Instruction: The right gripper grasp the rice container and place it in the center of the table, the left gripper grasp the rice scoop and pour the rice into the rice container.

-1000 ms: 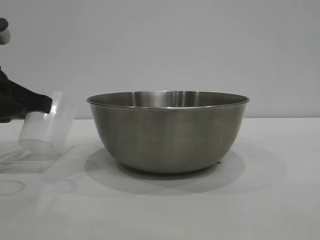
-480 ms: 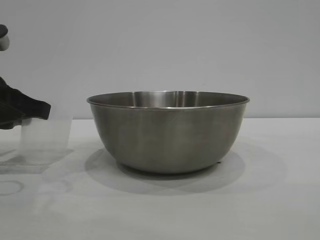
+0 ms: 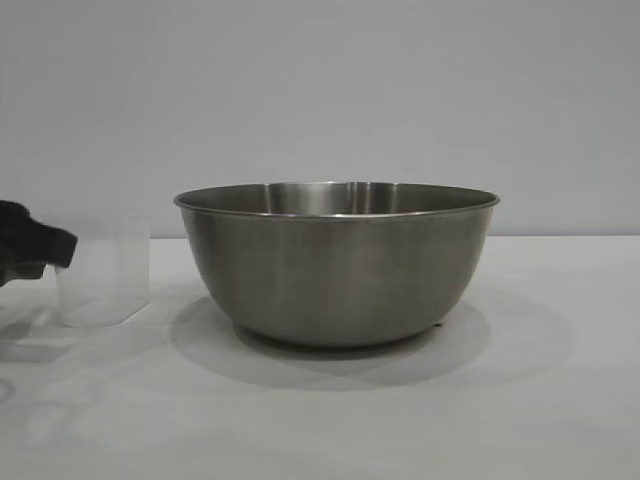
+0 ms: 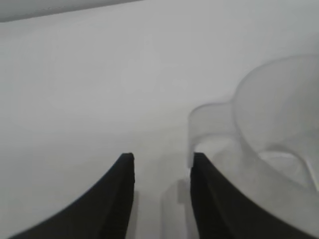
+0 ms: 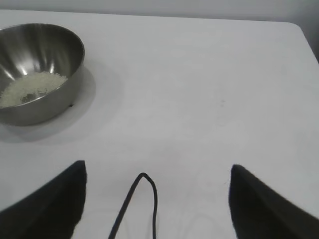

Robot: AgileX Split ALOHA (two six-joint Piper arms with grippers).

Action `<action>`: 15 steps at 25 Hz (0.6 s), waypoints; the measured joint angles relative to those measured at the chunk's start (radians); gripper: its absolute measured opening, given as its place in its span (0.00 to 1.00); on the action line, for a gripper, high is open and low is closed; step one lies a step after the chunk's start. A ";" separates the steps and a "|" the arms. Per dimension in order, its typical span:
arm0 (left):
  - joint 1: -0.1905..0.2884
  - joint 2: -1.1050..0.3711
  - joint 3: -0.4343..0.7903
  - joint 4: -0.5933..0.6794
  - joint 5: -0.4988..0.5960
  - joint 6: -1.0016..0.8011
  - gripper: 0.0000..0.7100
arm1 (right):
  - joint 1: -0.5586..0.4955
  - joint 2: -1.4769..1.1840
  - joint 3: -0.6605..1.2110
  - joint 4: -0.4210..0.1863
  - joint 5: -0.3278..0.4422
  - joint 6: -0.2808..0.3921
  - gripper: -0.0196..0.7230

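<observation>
The rice container, a large steel bowl, stands at the table's middle. In the right wrist view the bowl holds a heap of white rice. The rice scoop, a clear plastic cup, stands upright on the table left of the bowl. My left gripper is at the far left, just beside the cup. In the left wrist view it is open, nothing between the fingers, with the cup's loop handle just past one fingertip. My right gripper is wide open over bare table, away from the bowl.
A black cable loop hangs between the right gripper's fingers. The table's far corner shows in the right wrist view. A plain grey wall stands behind the table.
The cup went from tilted and lifted to standing upright on the table. My left gripper has let go of it and drawn back to the left.
</observation>
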 joint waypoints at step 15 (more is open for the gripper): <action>0.000 -0.262 0.102 0.120 0.000 -0.161 0.31 | 0.000 0.000 0.000 0.000 0.000 0.000 0.74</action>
